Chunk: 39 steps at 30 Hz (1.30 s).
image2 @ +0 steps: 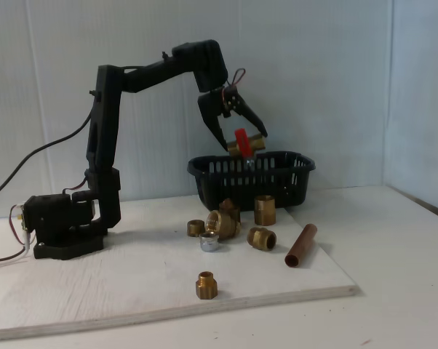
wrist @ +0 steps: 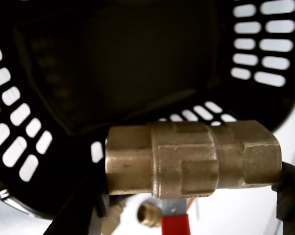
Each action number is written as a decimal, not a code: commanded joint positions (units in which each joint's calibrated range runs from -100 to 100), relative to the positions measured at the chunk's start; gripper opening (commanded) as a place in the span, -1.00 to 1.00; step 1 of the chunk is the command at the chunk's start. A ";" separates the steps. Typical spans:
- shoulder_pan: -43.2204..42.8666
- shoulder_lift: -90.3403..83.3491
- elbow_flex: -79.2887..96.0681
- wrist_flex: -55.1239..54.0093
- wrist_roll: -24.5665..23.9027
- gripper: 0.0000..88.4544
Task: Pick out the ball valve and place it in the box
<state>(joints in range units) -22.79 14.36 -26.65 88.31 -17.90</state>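
I'm gripping the ball valve (image2: 246,145) tight in my gripper (image2: 242,144), hanging over the box (image2: 292,178), the move further in and the drop remaining.

This looks like a makeshift hobby test bench, not a kitchen or shop. In the fixed view, plain white panels (image2: 313,73) form the backdrop across the top and right of the frame, meeting at a corner seam at the right. A bare white board (image2: 132,291) lies on the table across the lower half as a work surface. Loose wires (image2: 30,163) trail off the left edge, and brass plumbing fittings (image2: 223,224) lie scattered at the centre
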 commanded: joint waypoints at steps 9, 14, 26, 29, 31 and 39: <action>-1.05 4.25 -4.67 -2.94 0.20 -0.57; -2.82 5.69 -4.67 -3.37 0.15 -0.57; -6.37 6.12 -4.67 -4.32 -0.11 -0.57; -6.14 6.20 -4.04 -5.35 -0.11 -0.57; -6.00 6.29 -3.95 -5.35 -0.11 -0.57; -5.77 8.66 -4.49 -5.35 -0.11 -0.57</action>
<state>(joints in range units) -28.12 23.17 -26.65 84.26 -17.90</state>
